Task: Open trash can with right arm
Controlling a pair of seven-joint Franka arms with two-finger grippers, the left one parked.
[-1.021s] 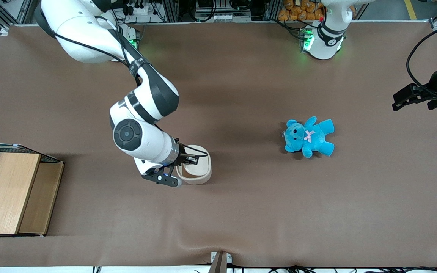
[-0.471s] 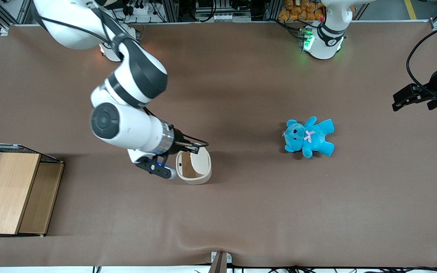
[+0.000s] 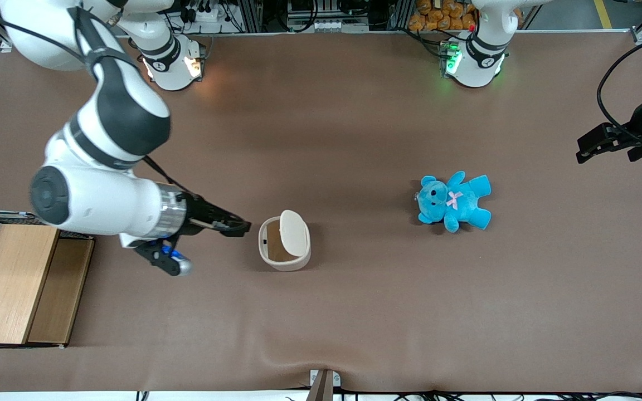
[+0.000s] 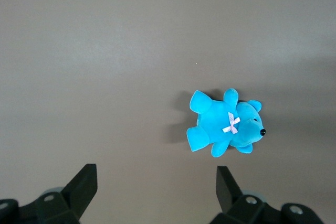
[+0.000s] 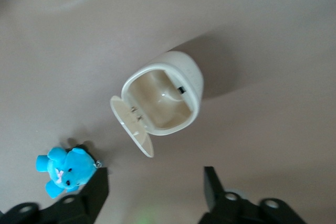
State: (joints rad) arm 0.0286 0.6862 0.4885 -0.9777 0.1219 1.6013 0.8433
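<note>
Brown matting covers the whole table (image 3: pixel 354 111), smooth apart from a slight ripple along the edge nearest the front camera, and grey aluminium framing with cables and equipment lines the edge where the arm bases are mounted. A wooden box with wire mesh (image 3: pixel 14 278) sits at the working arm's end of the table. The trash can (image 3: pixel 284 244) stands upright on the matting roughly midway along the table; its hinged lid (image 3: pixel 293 233) is swung up and stands on edge over the side of the rim toward the parked arm's end, leaving the mouth uncovered. In the right wrist view the trash can (image 5: pixel 164 97) shows its bare cream interior with the lid (image 5: pixel 132 126) hanging off one side of the rim. A blue teddy (image 3: pixel 453 201) with a pink bow lies flat on the matting well apart from the can, toward the parked arm's end, and it also appears in the left wrist view (image 4: pixel 226 124) and small in the right wrist view (image 5: pixel 64 170). The right arm (image 3: pixel 98 167) reaches in from its end of the table, and its gripper (image 3: pixel 237 227) hovers high above the can's level, off to the working arm's side, apart from the rim. Its fingers (image 5: pixel 212 182) are spread with a clear gap between them, holding and touching nothing.
</note>
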